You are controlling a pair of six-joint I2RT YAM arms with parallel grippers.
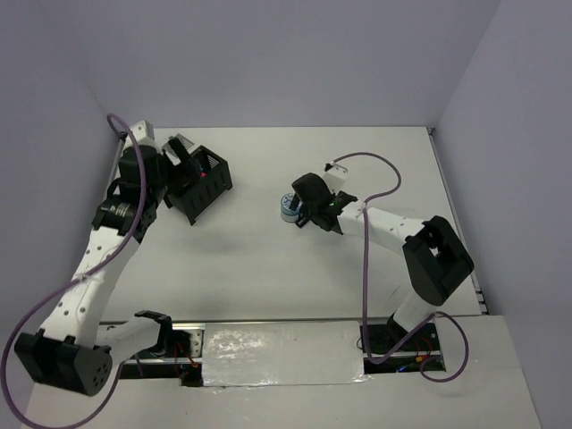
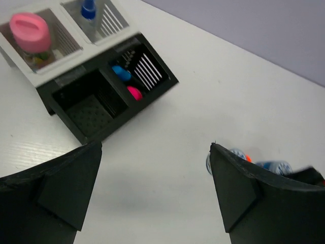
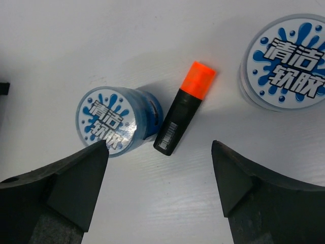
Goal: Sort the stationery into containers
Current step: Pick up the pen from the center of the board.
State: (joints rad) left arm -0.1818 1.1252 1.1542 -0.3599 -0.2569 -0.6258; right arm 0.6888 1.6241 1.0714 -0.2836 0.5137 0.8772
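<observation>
Right wrist view: the fingers (image 3: 71,188) of the right gripper (image 3: 158,147) stand wide apart with nothing between them. They straddle an orange-capped marker (image 3: 185,108) lying flat on the white table (image 3: 152,30), and the barrel runs mostly lengthwise between them, which suits a pinch. One blue-white tin (image 3: 114,122) sits just beside the marker's butt end and near one finger, so it could be nudged. A second tin (image 3: 284,58) rests near the cap.

In the top view this cluster lies well apart from the black mesh organiser (image 1: 204,183), to its right, and it appears to be the unsorted remainder. The right arm folds with its elbow out and its forearm angled back toward the organiser.

The left gripper (image 2: 155,147) is likewise spread and empty, hovering over bare table in front of the organiser. Its arm reaches far forward with the wrist bent down. One compartment holds a blue cap (image 2: 122,72) and a pink cap (image 2: 134,93). Two grey cups (image 2: 56,73) against the organiser's far side hold a pink-lidded item (image 2: 30,30) and a blue-capped bottle (image 2: 89,9).
</observation>
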